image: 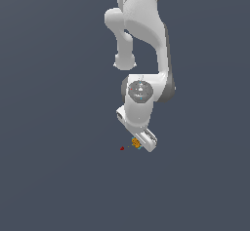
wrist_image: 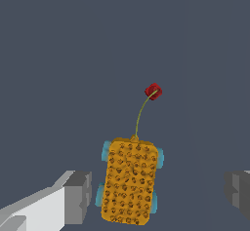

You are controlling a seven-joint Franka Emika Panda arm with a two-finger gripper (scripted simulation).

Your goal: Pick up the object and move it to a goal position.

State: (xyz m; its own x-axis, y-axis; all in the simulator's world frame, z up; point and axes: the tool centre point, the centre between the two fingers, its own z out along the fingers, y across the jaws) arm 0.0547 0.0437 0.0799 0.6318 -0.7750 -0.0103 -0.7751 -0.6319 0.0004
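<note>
The object (wrist_image: 130, 181) is an orange, dark-speckled block with cyan bits at its corners. It lies between the fingers of my gripper (wrist_image: 157, 195), which is open, with a gap on each side. One grey fingertip (wrist_image: 78, 197) stands on one side and the other fingertip (wrist_image: 238, 193) is wider off. In the exterior view the object (image: 136, 143) shows small and orange just under the gripper (image: 138, 144). The end of the object's string, a dark-red dot (image: 122, 148), sits a short way toward the exterior view's left. In the wrist view a thin olive line runs from the object to the red dot (wrist_image: 153, 91).
The white arm (image: 141, 40) rises from the hand toward the top of the exterior view. The ground is a plain dark grey-blue surface (image: 58, 176) with nothing else on it.
</note>
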